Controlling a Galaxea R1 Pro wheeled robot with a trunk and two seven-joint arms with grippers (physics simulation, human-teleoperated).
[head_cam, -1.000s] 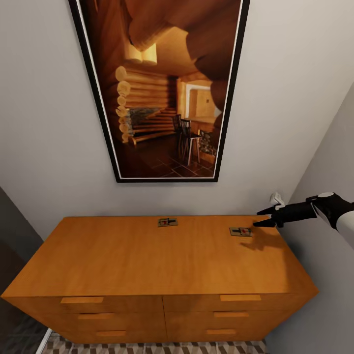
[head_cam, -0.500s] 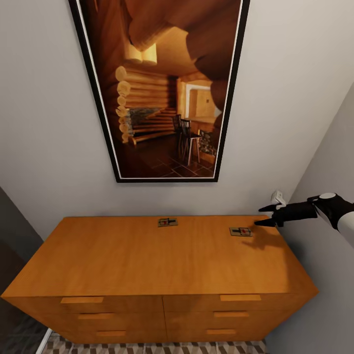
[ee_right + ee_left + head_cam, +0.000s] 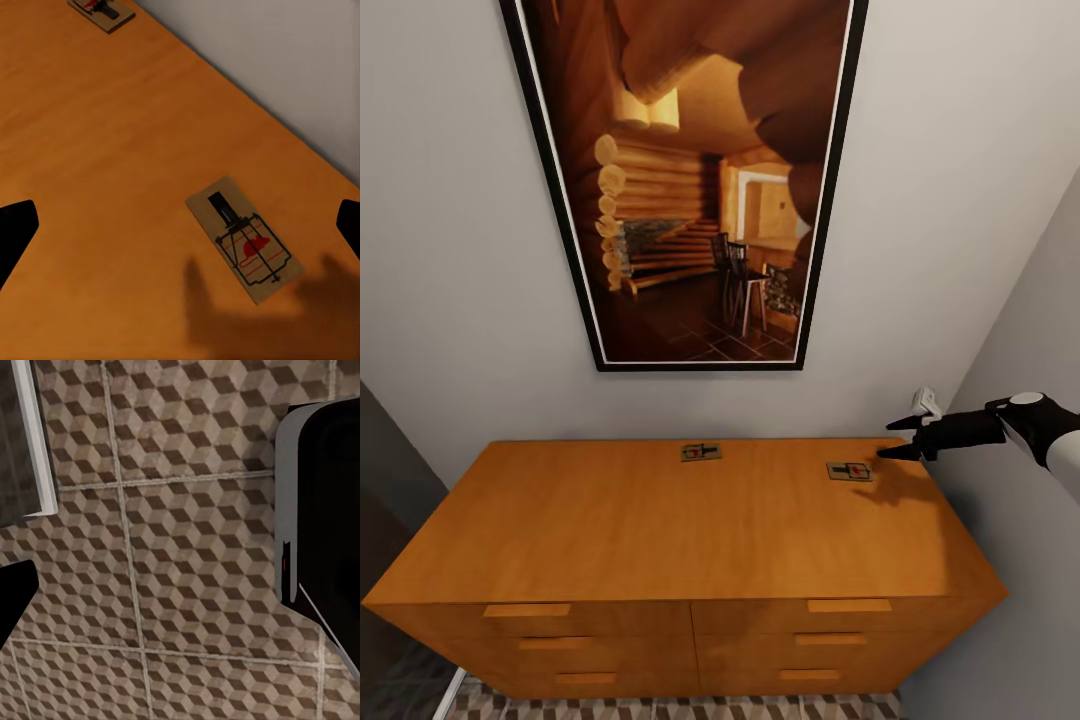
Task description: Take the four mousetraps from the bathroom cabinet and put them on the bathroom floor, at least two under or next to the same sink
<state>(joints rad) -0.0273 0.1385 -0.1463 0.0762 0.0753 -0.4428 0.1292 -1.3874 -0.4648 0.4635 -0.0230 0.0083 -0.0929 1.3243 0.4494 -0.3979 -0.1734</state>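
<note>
Two mousetraps lie on the flat top of the orange-brown cabinet (image 3: 660,530): one (image 3: 701,452) at the back middle, one (image 3: 849,471) near the back right corner. My right gripper (image 3: 893,440) hovers open just right of the right-hand mousetrap and a little above the top. In the right wrist view that mousetrap (image 3: 244,238) lies between the spread fingertips (image 3: 15,229), with the other mousetrap (image 3: 105,11) further off. My left gripper (image 3: 180,600) hangs open and empty over the cube-patterned bathroom floor (image 3: 187,532). The bathroom sink is out of view.
A large black-framed picture (image 3: 690,180) hangs on the wall behind the cabinet. A grey side wall (image 3: 1020,560) stands close to the cabinet's right end. Drawer fronts with bar handles (image 3: 850,605) face me. My white-edged base (image 3: 322,510) stands on the tiles.
My right gripper's fingers have spread a little wider and its upper finger has lifted slightly. The mousetraps and the camera have not moved.
</note>
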